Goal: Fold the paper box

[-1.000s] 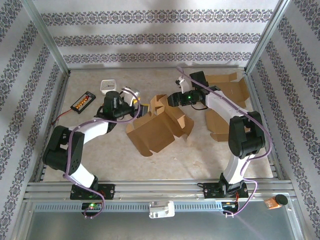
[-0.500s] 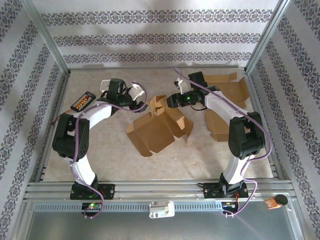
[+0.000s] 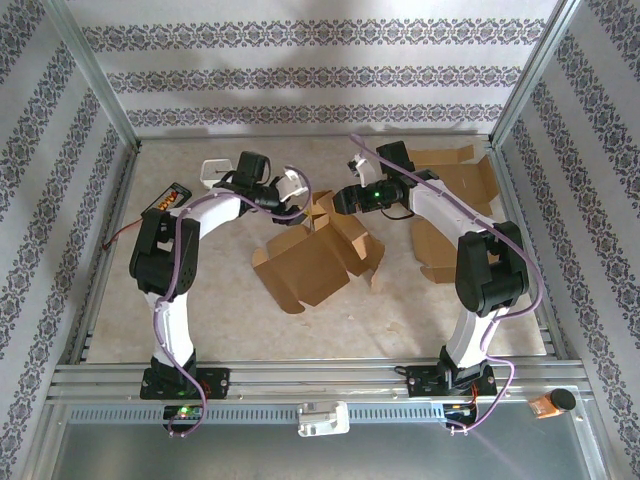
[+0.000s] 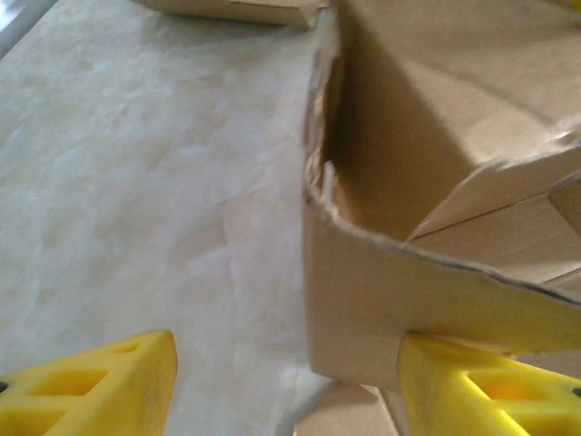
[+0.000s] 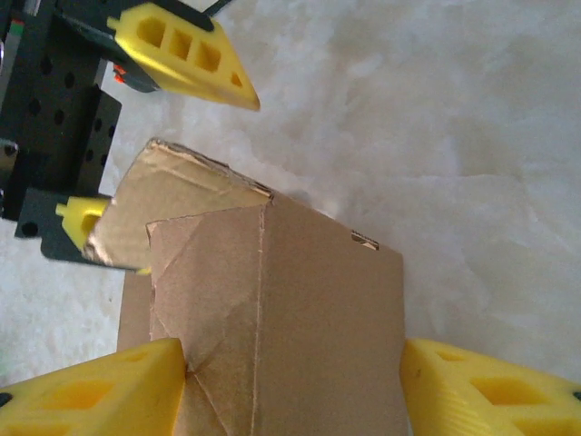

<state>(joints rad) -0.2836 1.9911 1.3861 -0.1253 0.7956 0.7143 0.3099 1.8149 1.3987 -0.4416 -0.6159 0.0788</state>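
Observation:
The paper box (image 3: 310, 265) is a brown cardboard blank, partly raised, in the middle of the table. My right gripper (image 3: 336, 200) holds its upright back wall (image 5: 290, 300) from the right, with one yellow finger against each side edge. My left gripper (image 3: 299, 197) is at the box's back left corner, jaws open. In the left wrist view a cardboard flap (image 4: 408, 309) stands between the fingers of the left gripper (image 4: 286, 363). The flap rests against the right finger (image 4: 472, 391) and is well clear of the left one. The right wrist view shows the left gripper (image 5: 168, 173) straddling that flap.
Flat cardboard blanks lie at the back right (image 3: 455, 175) and beside the right arm (image 3: 432, 250). A black and orange device (image 3: 166, 201) and a small white object (image 3: 215, 172) sit at the back left. Metal frame posts and patterned walls close in the table.
My left arm has swung back and to the right, bringing its gripper from the box's left side onto the back flap, with the jaws a little narrower. The right gripper has kept its hold.

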